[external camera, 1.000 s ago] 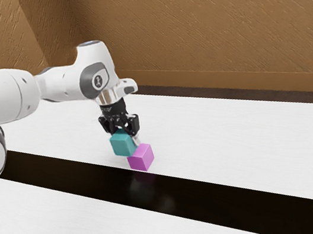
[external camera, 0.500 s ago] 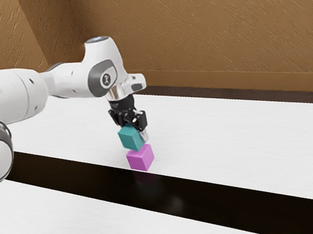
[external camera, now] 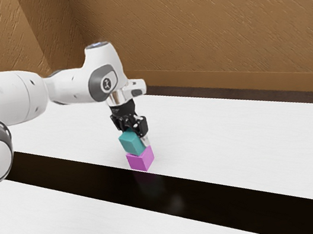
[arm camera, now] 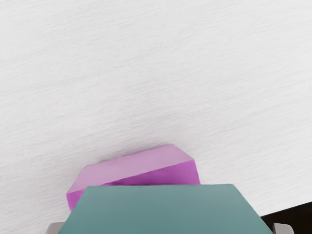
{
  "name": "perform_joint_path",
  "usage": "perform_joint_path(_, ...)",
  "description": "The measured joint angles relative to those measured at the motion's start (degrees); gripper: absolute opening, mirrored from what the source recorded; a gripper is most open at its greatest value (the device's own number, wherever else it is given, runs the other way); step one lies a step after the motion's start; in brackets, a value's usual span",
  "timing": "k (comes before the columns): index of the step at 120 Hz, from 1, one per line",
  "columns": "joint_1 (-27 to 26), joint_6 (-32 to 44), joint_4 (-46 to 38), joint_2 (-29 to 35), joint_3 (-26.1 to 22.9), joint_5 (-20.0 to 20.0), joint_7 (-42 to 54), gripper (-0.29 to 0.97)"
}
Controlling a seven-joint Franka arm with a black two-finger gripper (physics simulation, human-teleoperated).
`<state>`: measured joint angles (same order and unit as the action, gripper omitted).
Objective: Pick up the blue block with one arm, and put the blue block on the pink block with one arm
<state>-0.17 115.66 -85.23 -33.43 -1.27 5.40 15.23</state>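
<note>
The teal-blue block [external camera: 132,142] rests directly on top of the pink block [external camera: 140,159], which stands on the white table [external camera: 244,138] beside the dark gap. My gripper [external camera: 132,136] comes straight down from above, its black fingers shut on the blue block's sides. Seen from the wrist, the blue block [arm camera: 165,209] lies just under my hand and covers most of the pink block [arm camera: 141,170] beneath it.
A wide black gap [external camera: 218,199] runs diagonally across the table just in front of the stack. A brown wall [external camera: 219,22] stands behind the table. White table surface extends toward the exterior view's right.
My gripper carried the blue block toward the exterior view's right over the pink block, then lowered it until it sits on the pink block. The pink block stayed where it was.
</note>
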Motion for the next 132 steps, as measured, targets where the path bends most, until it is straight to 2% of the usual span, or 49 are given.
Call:
perform_joint_path(25,0.0,0.17,0.01,-0.23,1.22,2.59,0.32,0.29)
perform_joint_path(64,0.0,0.27,0.18,-0.52,1.33,3.31,0.42,0.29)
perform_joint_path(73,-0.12,0.28,0.2,-0.55,1.35,3.64,0.68,0.45)
perform_joint_path(82,-0.17,0.27,0.21,-0.55,1.36,4.06,1.03,0.45)
perform_joint_path(104,-0.18,0.08,0.5,-0.21,1.36,4.43,1.67,0.58)
perform_joint_path(132,-0.5,-3.09,0.07,7.4,1.3,3.57,1.67,0.64)
